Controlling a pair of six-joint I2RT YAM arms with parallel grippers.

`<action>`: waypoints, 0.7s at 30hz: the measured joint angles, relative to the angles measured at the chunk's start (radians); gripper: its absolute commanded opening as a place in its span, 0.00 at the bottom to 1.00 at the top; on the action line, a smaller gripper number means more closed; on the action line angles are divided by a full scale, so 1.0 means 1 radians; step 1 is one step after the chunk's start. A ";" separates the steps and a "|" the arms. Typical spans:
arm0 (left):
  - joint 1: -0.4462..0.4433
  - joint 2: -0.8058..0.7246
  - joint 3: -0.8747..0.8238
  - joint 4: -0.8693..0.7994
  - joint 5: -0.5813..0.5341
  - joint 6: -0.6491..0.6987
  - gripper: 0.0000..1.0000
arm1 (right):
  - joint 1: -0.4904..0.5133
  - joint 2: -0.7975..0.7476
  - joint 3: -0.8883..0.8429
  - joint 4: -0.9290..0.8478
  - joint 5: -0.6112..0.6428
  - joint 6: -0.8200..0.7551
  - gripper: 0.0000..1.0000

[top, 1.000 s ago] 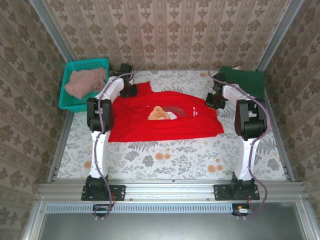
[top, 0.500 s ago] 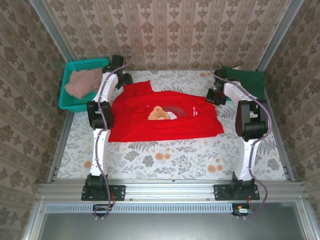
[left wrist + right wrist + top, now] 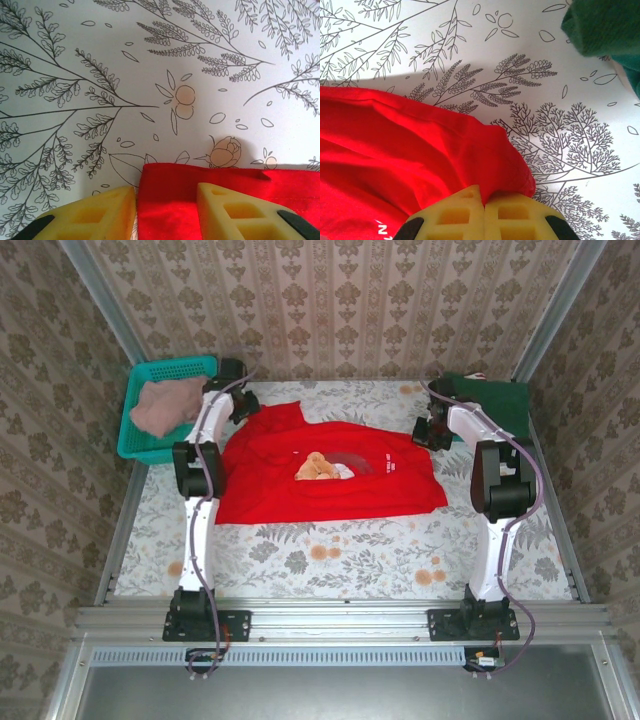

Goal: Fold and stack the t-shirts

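Left gripper [image 3: 166,202] has swung outward, wide astride the red t-shirt [image 3: 225,187]; right gripper [image 3: 483,200] pinches it. A missed left grasp would skew the fold.

I'm looking into a booth papered on 3 sides with beige damask wallpaper [image 3: 330,300]. 2 aluminium uprights slant up from the back corners, the left post [image 3: 97,290] and the right post [image 3: 572,290]. The table [image 3: 330,560] wears a white cloth printed with grey ferns and peach flowers. The left wrist view shows its line-drawn leaves [image 3: 100,75] up close. An aluminium rail [image 3: 340,618] edges the near side, with a slotted strip [image 3: 330,655] and a grey panel [image 3: 340,692] below. The light is soft and even.
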State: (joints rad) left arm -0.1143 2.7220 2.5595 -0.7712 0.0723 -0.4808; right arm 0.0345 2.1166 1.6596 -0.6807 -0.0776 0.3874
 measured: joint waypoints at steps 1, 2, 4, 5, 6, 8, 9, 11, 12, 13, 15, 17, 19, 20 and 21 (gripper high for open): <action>0.005 0.000 0.000 0.001 0.007 -0.010 0.20 | 0.000 0.000 0.000 0.000 -0.003 0.000 0.02; 0.010 0.002 0.000 0.005 0.015 -0.024 0.11 | 0.000 0.000 -0.001 0.000 -0.004 0.000 0.02; 0.020 0.008 0.000 0.017 0.038 -0.042 0.05 | 0.000 0.000 -0.002 0.001 -0.006 0.000 0.01; 0.026 0.008 0.000 0.029 0.060 -0.051 0.01 | 0.000 0.000 -0.002 0.001 -0.007 0.000 0.01; 0.027 0.012 0.000 0.047 0.074 -0.058 0.00 | 0.000 0.000 -0.002 0.001 -0.008 0.000 0.01; 0.028 0.013 0.000 0.066 0.096 -0.066 0.00 | 0.000 0.000 -0.002 0.001 -0.010 0.000 0.01; 0.028 0.013 -0.005 0.078 0.107 -0.067 0.00 | 0.000 0.000 -0.002 0.001 -0.010 0.000 0.01; 0.026 0.009 -0.023 0.101 0.121 -0.067 0.00 | 0.000 0.000 -0.002 0.002 -0.010 0.000 0.01; 0.026 0.005 -0.039 0.117 0.127 -0.067 0.00 | 0.000 0.000 -0.002 0.002 -0.010 0.000 0.00; 0.026 -0.003 -0.051 0.127 0.132 -0.067 0.00 | 0.000 0.000 -0.002 0.002 -0.010 0.000 0.00; 0.026 -0.023 -0.089 0.145 0.152 -0.066 0.00 | 0.000 0.000 0.001 0.000 -0.010 0.000 0.00; 0.024 -0.045 -0.119 0.152 0.167 -0.066 0.00 | 0.000 -0.001 0.006 0.000 -0.010 0.000 0.00; 0.021 -0.072 -0.143 0.154 0.182 -0.066 0.00 | 0.000 -0.003 0.013 0.000 -0.010 0.001 0.00; 0.019 -0.088 -0.151 0.156 0.190 -0.066 0.00 | 0.000 -0.008 0.014 0.000 -0.010 0.001 0.00; 0.018 -0.107 -0.157 0.159 0.196 -0.066 0.00 | 0.000 -0.015 0.015 0.000 -0.009 0.001 0.00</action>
State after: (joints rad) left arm -0.0959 2.6152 2.4027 -0.6117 0.2687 -0.5468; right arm 0.0345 2.1014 1.6745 -0.6811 -0.0868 0.3882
